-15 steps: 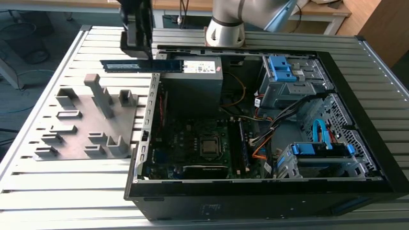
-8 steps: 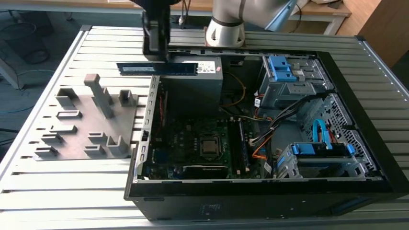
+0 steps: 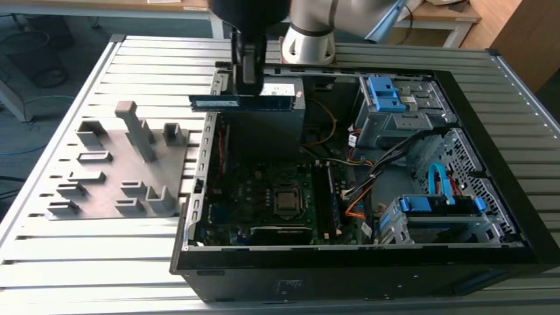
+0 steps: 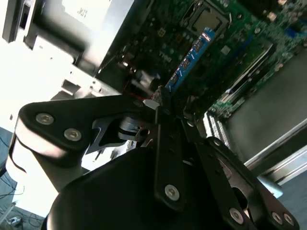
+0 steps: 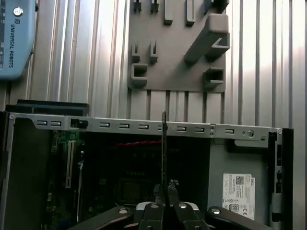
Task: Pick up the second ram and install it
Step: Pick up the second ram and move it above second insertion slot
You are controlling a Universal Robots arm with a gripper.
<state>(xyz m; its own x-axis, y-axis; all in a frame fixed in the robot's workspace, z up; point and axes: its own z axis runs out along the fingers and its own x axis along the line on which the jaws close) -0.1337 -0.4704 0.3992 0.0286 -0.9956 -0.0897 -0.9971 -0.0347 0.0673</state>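
The second ram (image 3: 243, 102) is a long, thin dark stick with a blue-and-white label. It hangs level above the rear left part of the open computer case (image 3: 490, 256), over the power supply area. My gripper (image 3: 248, 90) is shut on its middle from above. In the first wrist view the ram (image 5: 164, 148) stands edge-on between the fingertips (image 5: 173, 188), at right angles to the case's side rail. In the second wrist view the ram (image 4: 189, 60) points toward the motherboard's CPU socket (image 4: 204, 19). The memory slots (image 3: 332, 203) lie to the exterior view's right of the CPU socket (image 3: 287, 202).
A grey plastic fixture (image 3: 122, 164) with upright blocks lies on the slatted table at the exterior view's left of the case. Inside the case are blue drive brackets (image 3: 385, 92), orange and blue cables (image 3: 437, 184) and a drive cage (image 3: 437, 213).
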